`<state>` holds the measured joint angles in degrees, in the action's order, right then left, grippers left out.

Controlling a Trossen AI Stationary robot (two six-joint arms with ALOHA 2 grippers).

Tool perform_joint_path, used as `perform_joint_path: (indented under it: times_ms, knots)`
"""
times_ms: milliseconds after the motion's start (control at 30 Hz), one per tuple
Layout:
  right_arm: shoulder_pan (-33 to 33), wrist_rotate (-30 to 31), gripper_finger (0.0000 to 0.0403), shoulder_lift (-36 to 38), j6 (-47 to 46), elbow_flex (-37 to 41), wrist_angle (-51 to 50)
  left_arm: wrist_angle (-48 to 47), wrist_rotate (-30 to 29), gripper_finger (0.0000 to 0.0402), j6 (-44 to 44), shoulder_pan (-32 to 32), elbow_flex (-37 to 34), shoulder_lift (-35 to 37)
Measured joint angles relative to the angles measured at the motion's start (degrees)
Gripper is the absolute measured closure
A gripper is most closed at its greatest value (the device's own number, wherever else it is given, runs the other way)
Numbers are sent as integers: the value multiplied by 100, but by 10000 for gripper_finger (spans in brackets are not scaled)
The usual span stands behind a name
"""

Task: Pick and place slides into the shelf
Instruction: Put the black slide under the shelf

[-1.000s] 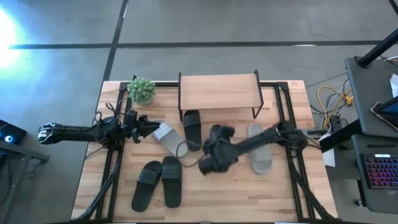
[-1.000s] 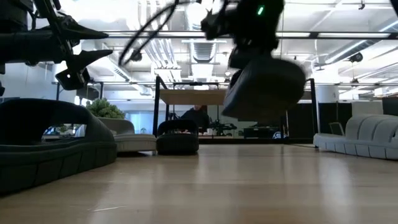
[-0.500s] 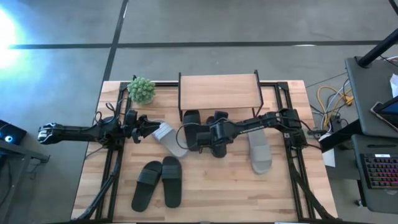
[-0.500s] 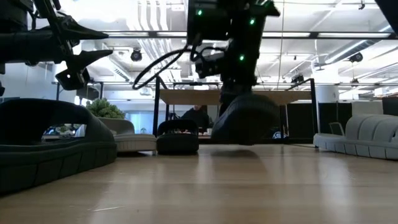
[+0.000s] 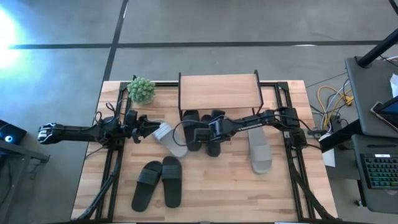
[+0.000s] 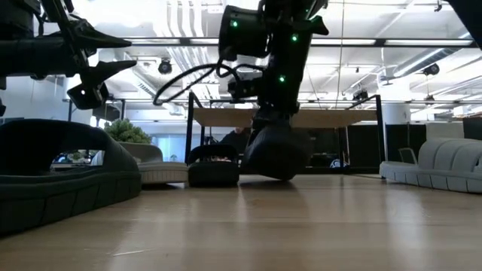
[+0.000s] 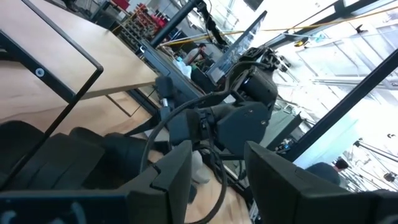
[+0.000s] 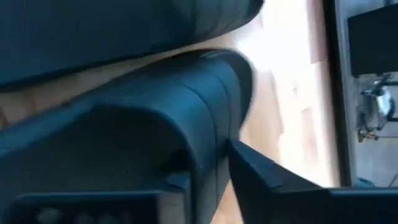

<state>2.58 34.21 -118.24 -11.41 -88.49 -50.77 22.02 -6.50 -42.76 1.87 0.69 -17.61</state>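
The shelf (image 5: 217, 92) stands at the table's far middle. One black slide (image 5: 191, 127) lies with its far end at the shelf's front. Right beside it is a second black slide (image 5: 214, 148), and my right gripper (image 5: 205, 132) is on it, slanting down. In the low view this slide (image 6: 275, 154) sits tilted with its lower end on the table. A grey slide (image 5: 169, 140) lies to the left and another (image 5: 259, 149) to the right. Two more black slides (image 5: 160, 183) lie near the front left. My left gripper (image 5: 149, 126) waits open at the left. My right gripper has the black slide's wide strap (image 8: 211, 112) between its two fingers, one finger (image 8: 267, 180) against the strap's edge. The fingers come slanting down from the table's right. The slide is tilted, its lower end (image 6: 273, 175) on the table in front of the shelf.
A small green plant (image 5: 142, 90) stands at the shelf's left. Black frame rails (image 5: 112, 168) run along both sides of the table. A desk with a keyboard (image 5: 379, 171) is off the table's right edge. Bare wood (image 5: 236, 193) lies along the near edge.
My right gripper has carried the black slide from the table's middle toward the far edge and down. The slide was lifted clear. It now rests on the table beside the other black slide, in front of the shelf.
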Motion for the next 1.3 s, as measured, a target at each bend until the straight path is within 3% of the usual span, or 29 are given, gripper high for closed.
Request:
perform_joint_path:
  times_ms: [167,300,633,733,833,933,1133,1300]
  knots:
    - [17,-143,250,0,-9,-15,27,-2,0,268,-1,0,0,0]
    - [76,-147,224,84,-10,-30,11,-2,0,268,-1,-1,-1,2]
    - [306,-332,220,368,-384,-113,-451,0,-2,268,-3,-2,0,2]
    - [430,-1109,222,751,-821,-123,-407,2,-2,268,-7,0,0,13]
    - [455,-2499,237,1211,-1556,214,-121,2,-2,268,-7,0,0,16]
    - [504,-3106,273,1506,-2481,867,446,0,-2,268,-7,-1,0,7]
    - [788,-3566,380,1574,-3317,1575,1473,0,-2,268,-6,0,-4,-14]
    - [1082,-3505,390,1246,-3380,1506,1700,0,-2,268,-5,-1,-4,-30]
